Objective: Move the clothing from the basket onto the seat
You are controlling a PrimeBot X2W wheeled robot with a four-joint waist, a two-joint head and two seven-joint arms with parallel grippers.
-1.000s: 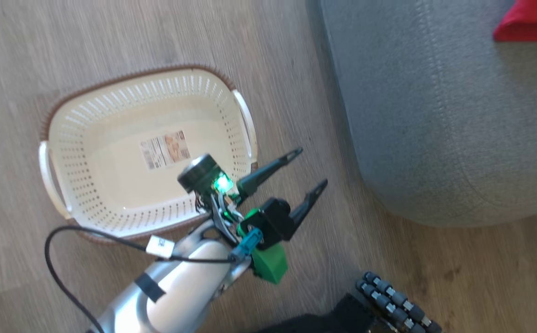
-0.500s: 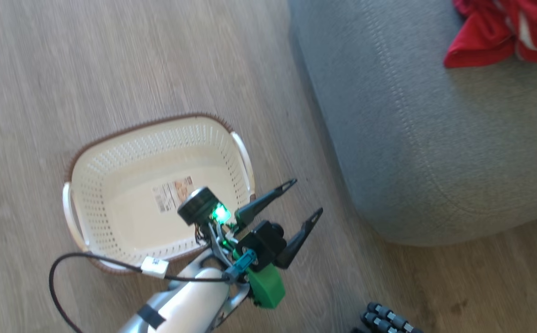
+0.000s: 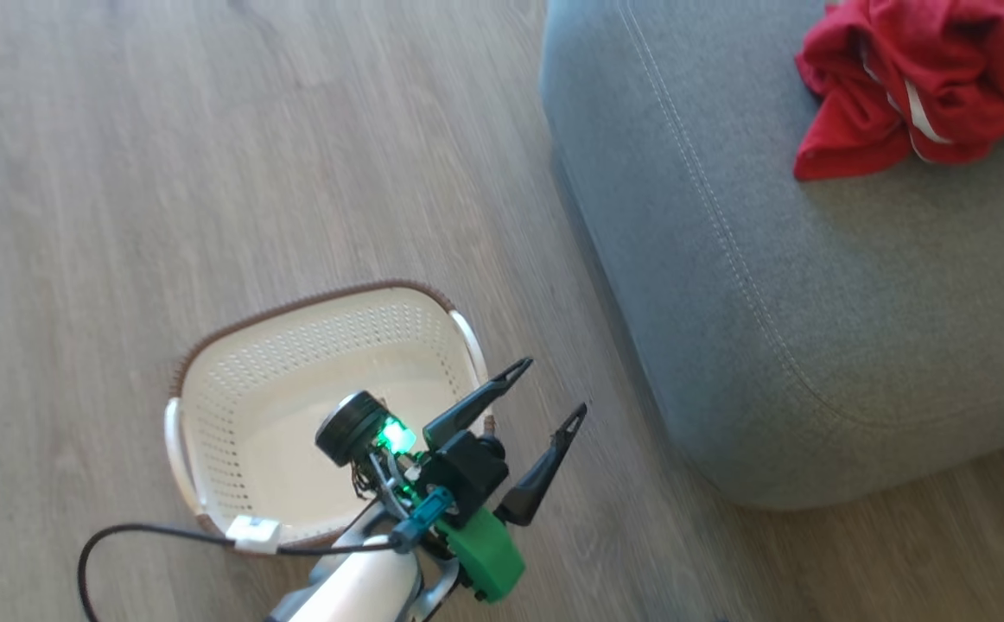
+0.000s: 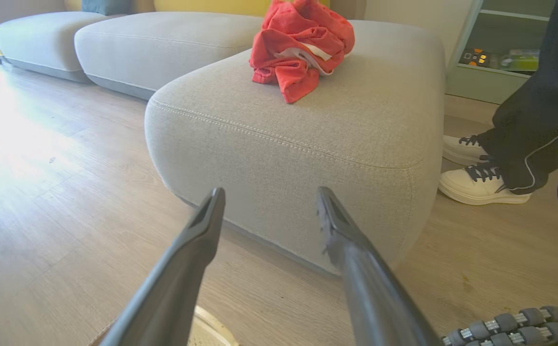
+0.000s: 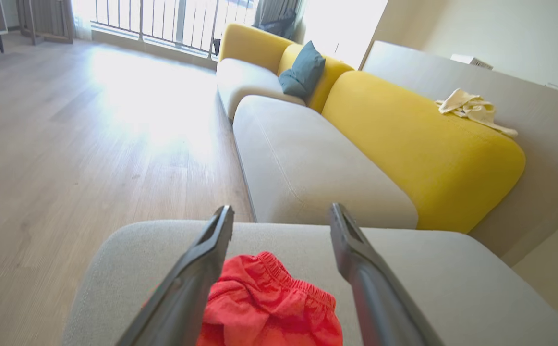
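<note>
The red clothing (image 3: pixel 908 86) lies crumpled with white trim showing on the grey seat (image 3: pixel 813 285), at the head view's top right. The cream basket (image 3: pixel 251 406) stands on the floor at lower left, holding nothing that I can see. My left gripper (image 3: pixel 549 390) hangs open beside the basket's right handle, nothing between its fingers. In the left wrist view the left gripper (image 4: pixel 270 192) points at the seat (image 4: pixel 308 125), with the clothing (image 4: pixel 303 43) on top. My right gripper (image 5: pixel 281 210) is open just above the clothing (image 5: pixel 269 307) on the seat (image 5: pixel 404 274).
A person's white shoes (image 4: pixel 480 185) and dark trouser leg stand right of the seat. My base's rollers (image 4: pixel 509 327) show at the bottom right. Beyond lie more grey cushions (image 5: pixel 308 168), a yellow backrest (image 5: pixel 418 139), a blue pillow (image 5: pixel 303 72) and a pale cloth (image 5: pixel 471 108).
The head camera has swung: basket and arm sit lower in the picture and more of the clothing shows on the seat. The left gripper stays open beside the basket.
</note>
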